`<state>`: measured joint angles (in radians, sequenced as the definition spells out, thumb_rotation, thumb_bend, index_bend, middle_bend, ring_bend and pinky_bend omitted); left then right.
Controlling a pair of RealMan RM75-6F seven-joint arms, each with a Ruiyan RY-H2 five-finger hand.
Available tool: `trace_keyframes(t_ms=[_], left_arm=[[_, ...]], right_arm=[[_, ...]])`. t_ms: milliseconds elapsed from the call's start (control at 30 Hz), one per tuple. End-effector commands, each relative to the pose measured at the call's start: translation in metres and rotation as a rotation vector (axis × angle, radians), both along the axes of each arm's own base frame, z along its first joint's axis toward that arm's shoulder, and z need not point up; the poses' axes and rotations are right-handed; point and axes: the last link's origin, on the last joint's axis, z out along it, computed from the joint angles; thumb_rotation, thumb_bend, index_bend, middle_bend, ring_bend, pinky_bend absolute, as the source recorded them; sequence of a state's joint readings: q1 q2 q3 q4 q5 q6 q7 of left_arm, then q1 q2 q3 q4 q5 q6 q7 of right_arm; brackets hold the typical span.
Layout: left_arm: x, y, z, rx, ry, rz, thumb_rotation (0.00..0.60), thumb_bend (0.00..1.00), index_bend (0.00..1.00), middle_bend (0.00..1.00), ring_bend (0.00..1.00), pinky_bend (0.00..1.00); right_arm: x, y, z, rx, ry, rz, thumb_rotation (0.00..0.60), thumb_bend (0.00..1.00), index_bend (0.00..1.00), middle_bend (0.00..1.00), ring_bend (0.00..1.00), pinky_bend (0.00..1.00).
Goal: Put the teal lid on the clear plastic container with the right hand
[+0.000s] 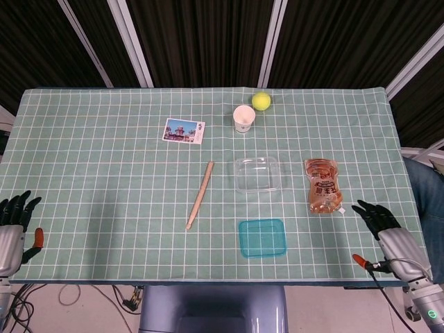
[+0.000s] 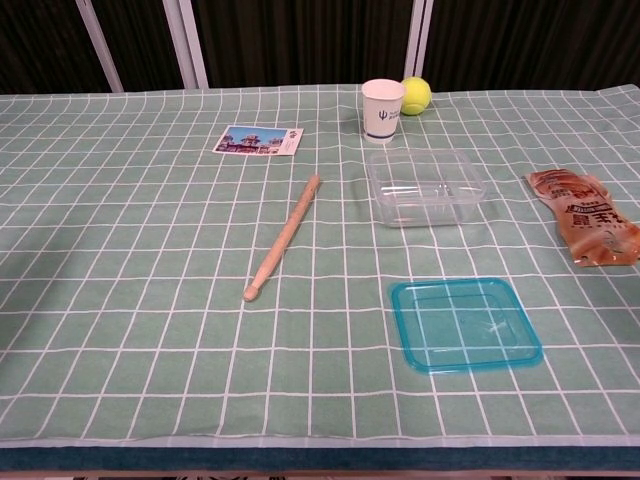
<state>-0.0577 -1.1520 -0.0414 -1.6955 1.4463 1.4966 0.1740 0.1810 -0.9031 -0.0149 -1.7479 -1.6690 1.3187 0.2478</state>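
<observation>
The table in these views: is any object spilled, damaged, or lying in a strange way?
Nothing stands out. The teal lid lies flat near the front edge, apart from the clear plastic container, which sits upright and looks empty. The paper cup stands upright too.

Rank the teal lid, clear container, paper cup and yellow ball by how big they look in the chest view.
1. teal lid, though it lies nearest the camera
2. clear container
3. paper cup
4. yellow ball

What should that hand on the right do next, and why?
Probably reach left toward the flat square teal lid. The right hand is open at the table's edge, holding nothing, and the lid lies apart from the clear plastic container.
</observation>
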Motion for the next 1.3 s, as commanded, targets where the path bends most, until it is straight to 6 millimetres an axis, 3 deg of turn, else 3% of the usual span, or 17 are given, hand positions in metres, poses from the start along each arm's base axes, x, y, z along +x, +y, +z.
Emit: trace_keyframes(t_ms=[33, 200, 500, 900, 1300], left_arm=[[0.0, 0.0, 0.0, -0.003, -0.003, 0.002, 0.6, 0.57, 0.12, 0.0, 0.0, 0.0], [0.0, 0.0, 0.0, -0.004, -0.006, 0.002, 0.6, 0.57, 0.12, 0.0, 0.0, 0.0], [-0.003, 0.001, 0.002, -0.008, -0.022, 0.025, 0.6, 0.57, 0.12, 0.0, 0.0, 0.0], [-0.003, 0.001, 0.002, -0.016, -0.032, 0.034, 0.6, 0.57, 0.12, 0.0, 0.0, 0.0], [-0.004, 0.001, 0.002, -0.022, -0.044, 0.048, 0.6, 0.57, 0.12, 0.0, 0.0, 0.0]], right_arm=[[0.027, -0.006, -0.001, 0.024, 0.126, 0.021, 0.6, 0.27, 0.0, 0.0, 0.0, 0.0], [0.045, -0.012, -0.02, 0.076, 0.175, 0.013, 0.6, 0.26, 0.0, 0.0, 0.0, 0.0], [0.077, -0.003, -0.078, 0.217, 0.194, 0.054, 0.6, 0.26, 0.0, 0.0, 0.0, 0.0], [0.114, -0.017, -0.143, 0.256, 0.208, 0.103, 0.6, 0.26, 0.0, 0.0, 0.0, 0.0], [0.119, -0.031, -0.168, 0.269, 0.237, 0.078, 0.6, 0.26, 0.0, 0.0, 0.0, 0.0]])
